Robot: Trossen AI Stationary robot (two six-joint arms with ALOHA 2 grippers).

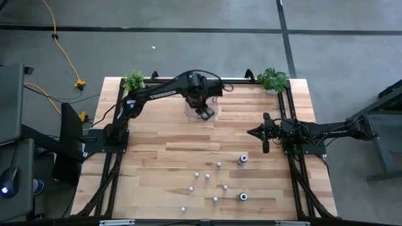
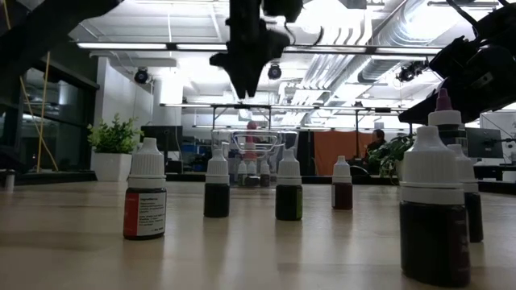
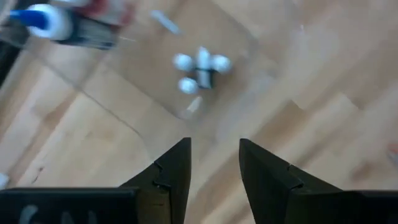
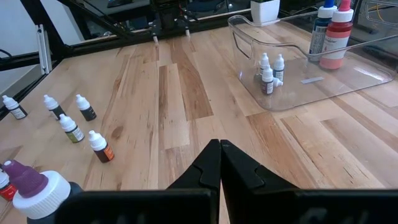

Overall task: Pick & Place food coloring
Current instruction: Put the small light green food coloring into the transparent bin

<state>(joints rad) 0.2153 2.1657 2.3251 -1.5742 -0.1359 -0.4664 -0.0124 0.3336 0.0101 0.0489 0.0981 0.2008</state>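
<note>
the left gripper (image 3: 214, 163) hangs above the clear bin (image 4: 348, 87) at the far side of the table (image 1: 163, 157), its fingers parted with nothing between them. in the bin are 4 small white-capped bottles (image 4: 268, 71) in a tight cluster, 3 standing and one on its side, and 2 taller bottles (image 4: 331, 28) are at its far end. the right gripper (image 4: 220, 163) is clenched, empty, and waits low over the right side of the table. the other food coloring bottles (image 1: 210, 182) stand scattered on the near part of the table, well apart from the bin.

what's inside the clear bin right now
Four small white-capped food coloring bottles are clustered inside the clear bin, three standing and one on its side; two larger bottles at its far end. Nothing looks hidden.
</note>
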